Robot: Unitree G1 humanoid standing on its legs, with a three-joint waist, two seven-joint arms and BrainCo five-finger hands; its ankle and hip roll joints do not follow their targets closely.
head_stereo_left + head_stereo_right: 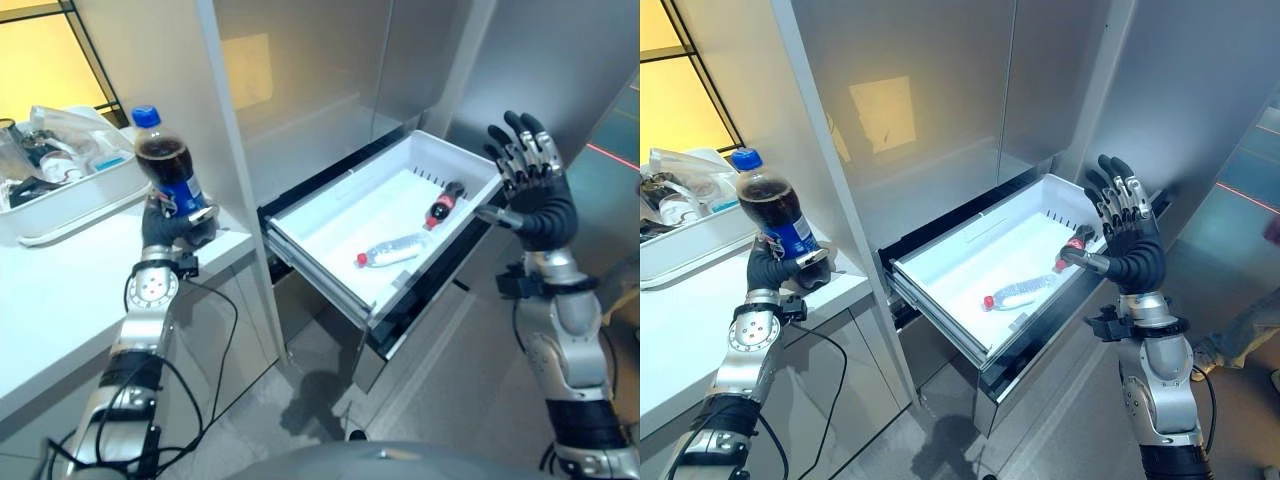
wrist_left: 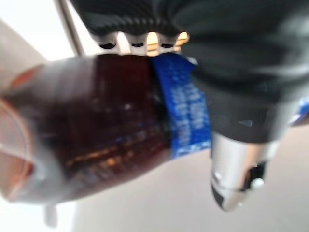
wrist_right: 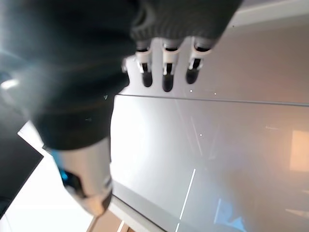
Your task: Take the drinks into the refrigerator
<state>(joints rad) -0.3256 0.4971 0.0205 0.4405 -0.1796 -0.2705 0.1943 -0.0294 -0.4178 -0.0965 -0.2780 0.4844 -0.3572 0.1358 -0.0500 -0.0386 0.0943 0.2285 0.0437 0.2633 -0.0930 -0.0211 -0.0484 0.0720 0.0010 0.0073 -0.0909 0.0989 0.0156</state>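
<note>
our left hand (image 1: 172,226) is open round the lower body of the cola bottle (image 1: 168,165), not yet gripping it, as it stands upright at the edge of the tabletop (image 1: 60,300), well apart from the open refrigerator drawer (image 1: 300,215). our right hand (image 1: 530,185) is raised beside the drawer's far corner, fingers straight and spread, holding nothing. we judge the risks to be these: the full bottle could slip through a low grasp when tilted, or knock the refrigerator's side panel on the way across. the drawer already holds a clear bottle with a red cap (image 1: 392,250) lying flat and a small dark bottle (image 1: 444,204) near the far wall. a white tray (image 1: 75,195) on the tabletop holds clutter we cannot identify.
</note>
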